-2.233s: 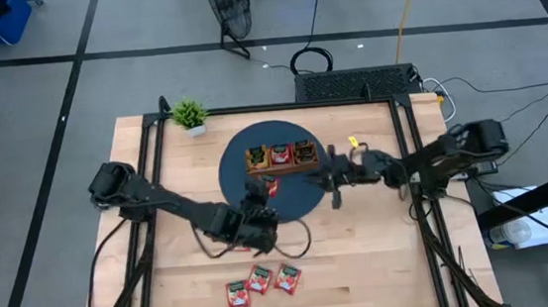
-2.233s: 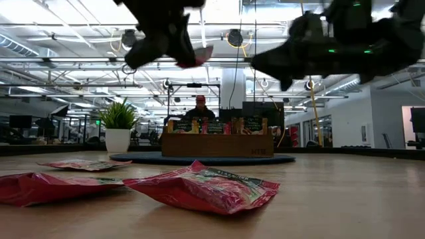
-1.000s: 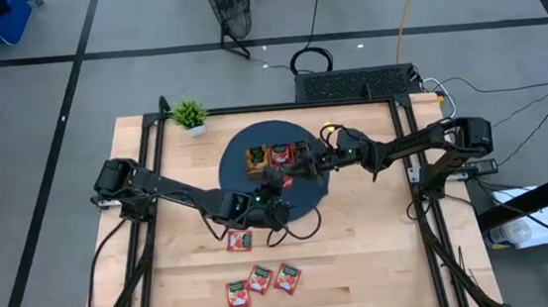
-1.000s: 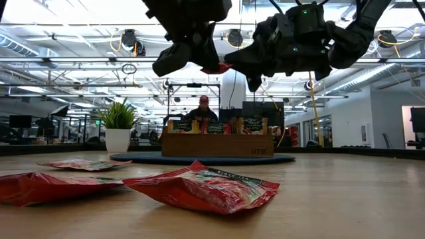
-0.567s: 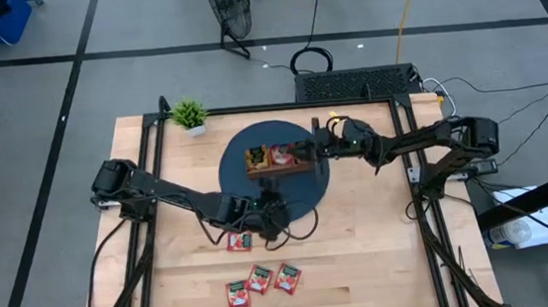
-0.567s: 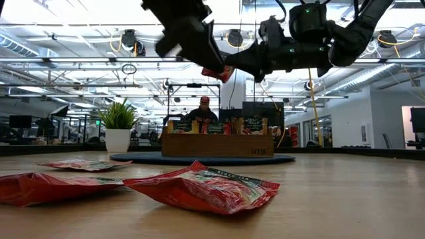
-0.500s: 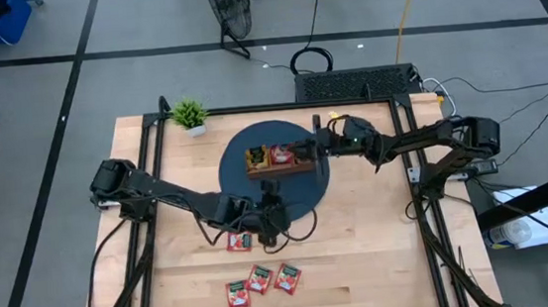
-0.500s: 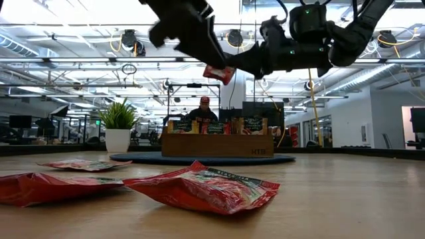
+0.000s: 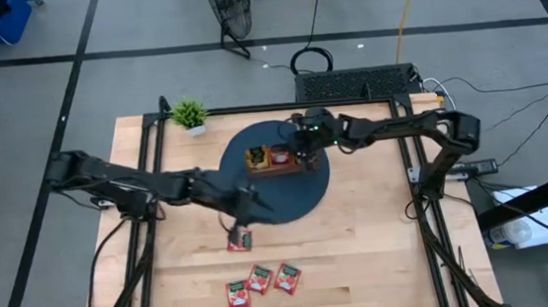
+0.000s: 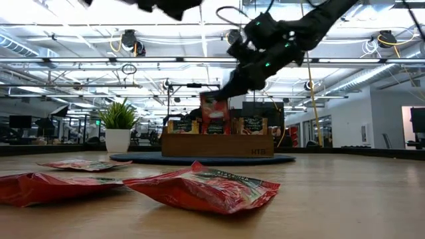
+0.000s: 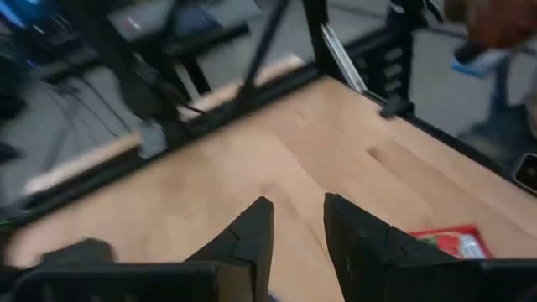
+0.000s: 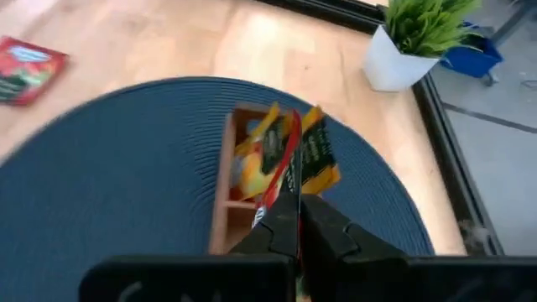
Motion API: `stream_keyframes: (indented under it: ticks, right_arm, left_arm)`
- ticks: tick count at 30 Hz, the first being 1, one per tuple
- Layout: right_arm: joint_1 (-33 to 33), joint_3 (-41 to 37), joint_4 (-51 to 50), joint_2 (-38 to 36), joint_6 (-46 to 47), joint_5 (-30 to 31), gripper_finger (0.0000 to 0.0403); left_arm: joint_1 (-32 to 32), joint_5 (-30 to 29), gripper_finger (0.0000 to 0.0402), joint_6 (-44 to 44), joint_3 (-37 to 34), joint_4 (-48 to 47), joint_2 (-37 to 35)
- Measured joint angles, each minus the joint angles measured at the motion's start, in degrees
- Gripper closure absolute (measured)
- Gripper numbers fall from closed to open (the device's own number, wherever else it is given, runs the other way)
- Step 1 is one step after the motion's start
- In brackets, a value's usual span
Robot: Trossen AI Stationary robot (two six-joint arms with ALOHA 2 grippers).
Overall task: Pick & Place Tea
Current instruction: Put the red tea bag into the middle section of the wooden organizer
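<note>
The wooden table (image 9: 361, 235) carries a round dark blue mat (image 9: 302, 186) at its far middle, and on the mat stands the brown wooden tray (image 9: 277, 160) with sachets already upright in its compartments. A small potted plant (image 9: 189, 114) sits at the table's far left corner.

The right arm reaches in from the right, its right gripper (image 9: 300, 143) over the tray's right part — fingers pressed together on a red tea sachet (image 10: 214, 113), which hangs upright at the tray, its lower edge at the tray's rim; whether it touches the tray cannot be told. In the right wrist view the same sachet (image 12: 288, 180) shows edge-on between the fingertips, beside the orange and green-labelled sachets in the tray below.

The left arm stretches from the left, its left gripper (image 9: 249, 204) above the mat's near left edge, fingers (image 11: 252, 239) apart with nothing between them.

Just near of that gripper a red sachet (image 9: 239, 240) lies flat on the wood. Three more red sachets (image 9: 260, 283) lie in a row by the table's near edge — close together.
</note>
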Motion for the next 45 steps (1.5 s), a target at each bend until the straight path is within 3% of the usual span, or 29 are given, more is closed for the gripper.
stream_keyframes:
  ticks: [8, 14, 17, 26, 38, 45]
  right_arm:
    - [0.1, 0.7, 2.1, 6.4, -1.5, 3.4, 0.0403]
    - [0.4, 0.4, 4.9, 8.8, 0.5, 6.4, 0.0403]
    - [0.4, 0.5, 6.6, 9.9, 1.1, 7.0, 0.0403]
    - [1.1, 0.4, 7.3, 9.7, 2.5, 16.8, 0.0396]
    - [3.3, 0.4, 9.6, 9.7, 1.2, 17.0, 0.0299]
    - [4.9, 0.4, 11.4, 9.7, 0.0, 24.4, 0.027]
  left_arm:
    - [4.6, 0.2, 0.0289, -2.8, -20.5, 26.7, -10.7]
    - [5.1, -0.5, 0.0289, -4.6, -26.9, 36.2, -12.4]
    - [5.4, -0.9, 0.0289, -4.7, -27.5, 36.2, -12.4]
    - [5.1, -1.6, 0.0289, -4.6, -27.5, 35.4, -12.3]
    - [5.1, -1.6, 0.0289, -4.5, -27.5, 35.3, -12.3]
    - [5.1, -1.6, 0.0289, -4.6, -27.5, 35.3, -12.3]
